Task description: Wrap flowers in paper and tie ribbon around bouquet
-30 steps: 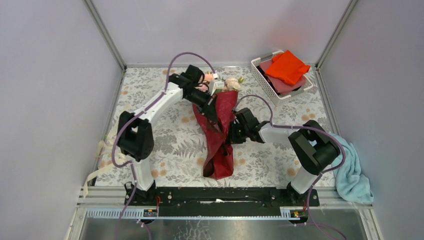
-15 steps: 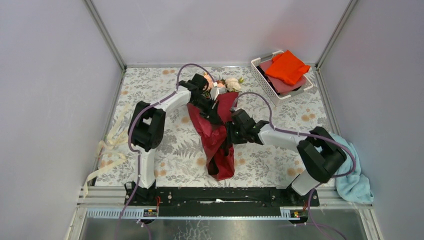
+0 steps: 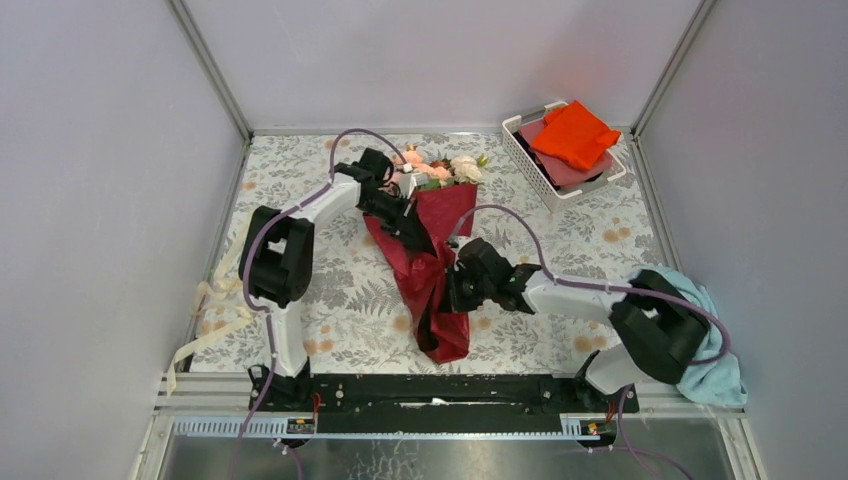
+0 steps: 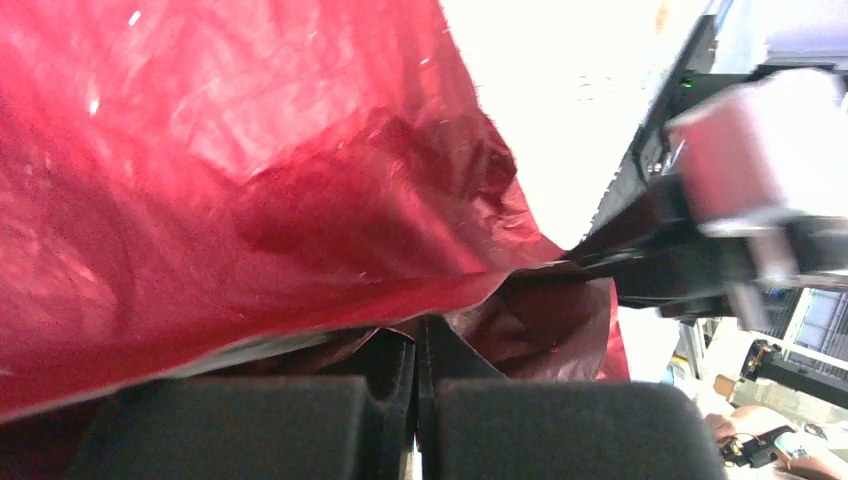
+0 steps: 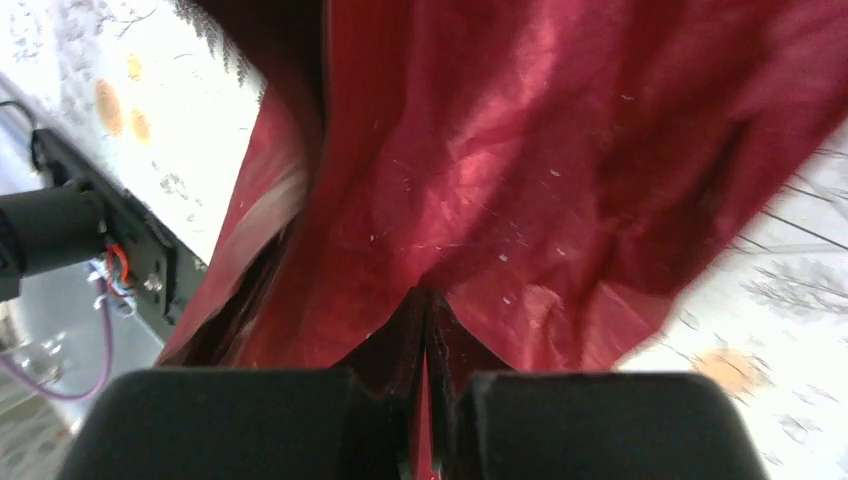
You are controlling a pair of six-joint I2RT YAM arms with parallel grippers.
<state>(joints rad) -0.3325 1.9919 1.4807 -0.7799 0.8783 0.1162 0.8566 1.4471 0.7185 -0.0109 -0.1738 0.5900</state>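
Pinching the paper (image 3: 428, 268), both hands are clamped tight: left hand (image 3: 416, 230) near the flowers (image 3: 440, 168), right hand (image 3: 451, 290) lower, likely to stop it unrolling. The ribbon (image 3: 213, 312) lies unused at the left edge of the surface (image 3: 340, 290)

Plain grey walls (image 3: 100, 200) enclose a table (image 3: 330, 290) with a leaf-patterned top, evenly lit.

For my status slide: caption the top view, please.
Left gripper and right gripper pinch the red paper around the roses; ribbon lies aside.
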